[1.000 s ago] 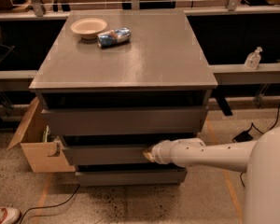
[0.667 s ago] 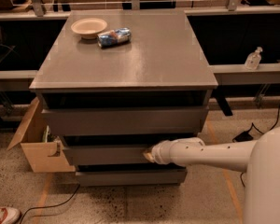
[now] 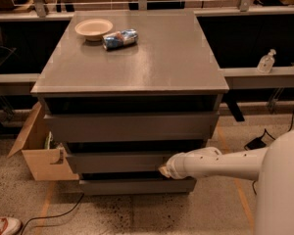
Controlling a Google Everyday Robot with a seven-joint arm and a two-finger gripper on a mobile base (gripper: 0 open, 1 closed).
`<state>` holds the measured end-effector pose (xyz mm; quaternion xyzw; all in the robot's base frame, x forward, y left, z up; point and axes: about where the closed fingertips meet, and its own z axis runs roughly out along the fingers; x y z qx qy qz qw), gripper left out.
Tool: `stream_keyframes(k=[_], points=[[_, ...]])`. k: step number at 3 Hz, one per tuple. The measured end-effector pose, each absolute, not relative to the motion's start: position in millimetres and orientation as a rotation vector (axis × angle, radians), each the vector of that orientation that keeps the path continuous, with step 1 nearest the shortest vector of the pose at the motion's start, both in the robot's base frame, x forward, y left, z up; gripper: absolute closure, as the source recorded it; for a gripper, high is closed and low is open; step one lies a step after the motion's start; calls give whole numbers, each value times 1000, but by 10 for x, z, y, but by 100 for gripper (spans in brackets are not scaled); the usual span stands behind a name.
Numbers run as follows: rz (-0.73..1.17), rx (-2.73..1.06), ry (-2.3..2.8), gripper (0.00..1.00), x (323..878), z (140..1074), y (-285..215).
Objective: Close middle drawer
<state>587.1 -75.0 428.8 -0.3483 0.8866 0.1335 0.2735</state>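
Note:
A grey cabinet (image 3: pixel 137 58) has three handleless drawers stacked in its front. The middle drawer (image 3: pixel 112 162) is a wide, slim grey panel that stands a little out from the cabinet, with a dark gap above it. My white arm reaches in from the right. My gripper (image 3: pixel 163 171) is at the arm's tip, against the right part of the middle drawer's front panel. The taller top drawer (image 3: pixel 132 127) is above it and the bottom drawer (image 3: pixel 137 185) is just below it.
A beige bowl (image 3: pixel 93 29) and a blue-and-silver can (image 3: pixel 119 38) lie on the cabinet top. An open cardboard box (image 3: pixel 39 153) stands at the cabinet's left. A clear bottle (image 3: pixel 266 61) sits on a ledge at the right. Cables run across the floor.

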Motion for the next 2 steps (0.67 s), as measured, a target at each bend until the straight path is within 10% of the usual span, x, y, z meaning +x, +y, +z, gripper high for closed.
stream_keyframes(k=[2], points=[[325, -827, 2558, 100, 5614, 4055, -1242]])
